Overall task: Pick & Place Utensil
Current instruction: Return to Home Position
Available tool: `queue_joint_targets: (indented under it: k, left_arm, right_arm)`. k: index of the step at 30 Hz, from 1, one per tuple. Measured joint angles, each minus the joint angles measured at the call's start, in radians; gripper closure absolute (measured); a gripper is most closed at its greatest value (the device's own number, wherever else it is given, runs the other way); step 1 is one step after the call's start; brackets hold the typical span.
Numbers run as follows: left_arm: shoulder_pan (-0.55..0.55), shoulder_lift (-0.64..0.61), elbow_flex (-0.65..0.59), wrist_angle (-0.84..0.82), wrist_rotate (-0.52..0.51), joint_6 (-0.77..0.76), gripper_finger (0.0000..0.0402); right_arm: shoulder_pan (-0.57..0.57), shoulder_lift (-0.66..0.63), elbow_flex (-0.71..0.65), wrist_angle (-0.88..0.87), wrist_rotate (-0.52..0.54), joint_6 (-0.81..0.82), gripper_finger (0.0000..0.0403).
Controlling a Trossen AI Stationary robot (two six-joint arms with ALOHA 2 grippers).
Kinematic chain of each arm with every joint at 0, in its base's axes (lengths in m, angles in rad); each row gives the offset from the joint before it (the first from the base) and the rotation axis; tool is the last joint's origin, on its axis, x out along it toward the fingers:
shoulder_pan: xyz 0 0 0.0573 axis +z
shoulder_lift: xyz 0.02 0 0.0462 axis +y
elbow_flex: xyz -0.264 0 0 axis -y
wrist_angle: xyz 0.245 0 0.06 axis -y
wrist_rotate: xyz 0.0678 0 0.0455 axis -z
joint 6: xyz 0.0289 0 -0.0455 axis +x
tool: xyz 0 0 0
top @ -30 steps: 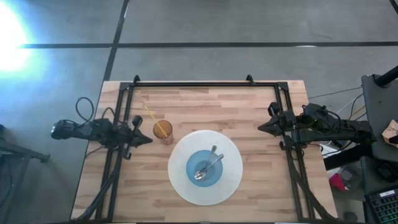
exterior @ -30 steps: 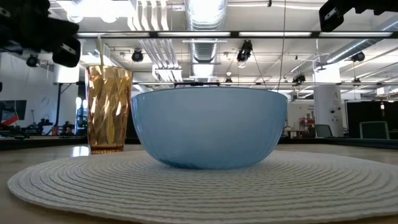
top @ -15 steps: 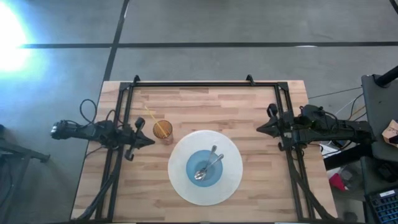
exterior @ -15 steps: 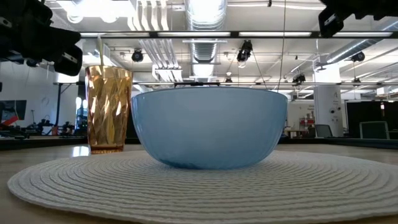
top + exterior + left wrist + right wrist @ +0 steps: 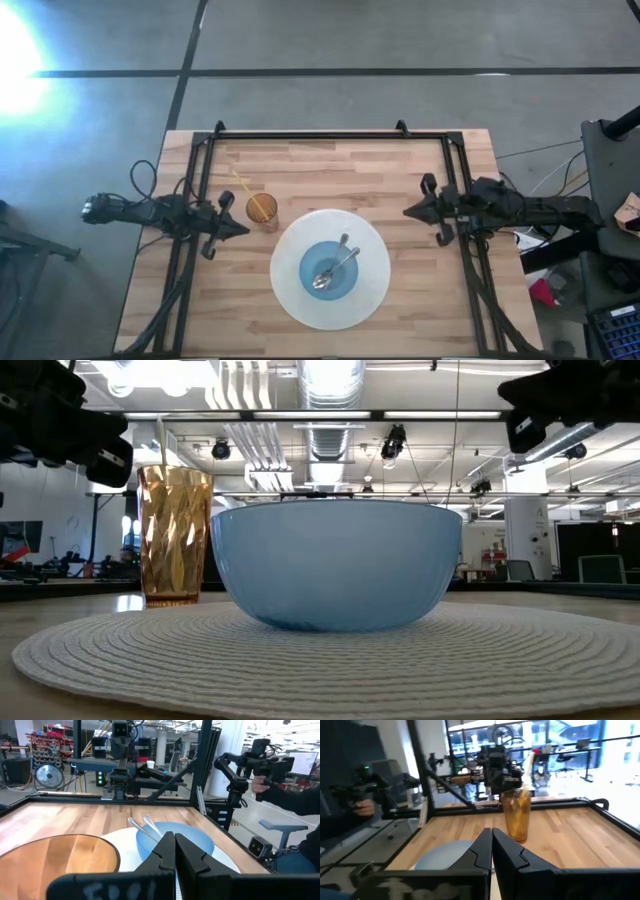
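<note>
Evidently the homing step: spoon (image 5: 320, 281) and fork (image 5: 342, 244) lay in the blue bowl (image 5: 311, 259) on the white mat (image 5: 288, 250). Left fingers (image 5: 236, 227) and right fingers (image 5: 410, 211), both pressed together and empty, hung near the counter's (image 5: 340, 170) sides. Next, probably: full retraction.

Silver spoon (image 5: 322, 280) and fork (image 5: 342, 244) in blue bowl (image 5: 345, 285), yellow straw (image 5: 240, 181) — in amber glass (image 5: 268, 222)
</note>
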State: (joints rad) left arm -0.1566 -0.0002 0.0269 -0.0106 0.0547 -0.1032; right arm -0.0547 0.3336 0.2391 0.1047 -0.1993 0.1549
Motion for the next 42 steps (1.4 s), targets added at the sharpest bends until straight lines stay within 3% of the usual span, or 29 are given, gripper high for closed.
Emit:
queue_joint_targets:
  k: [7,20,33,42]
  left_arm:
    - [0.0,0.0,0.0,-0.005,-0.008,0.015,0.0402]
    - [0.0,0.0,0.0,-0.015,-0.031,0.029,0.0402]
    - [0.0,0.0,0.001,-0.024,-0.039,0.05,0.0402]
    - [0.0,0.0,0.001,-0.024,-0.04,0.046,0.0402]
  right_arm:
    - [0.0,0.0,-0.081,0.077,0.15,0.027,0.0394]
    - [0.0,-0.037,-0.202,0.22,0.155,0.027,0.0394]
    - [0.0,-0.282,-0.137,-0.065,0.177,-0.017,0.0394]
    - [0.0,-0.328,-0.221,-0.016,0.177,0.004,0.0394]
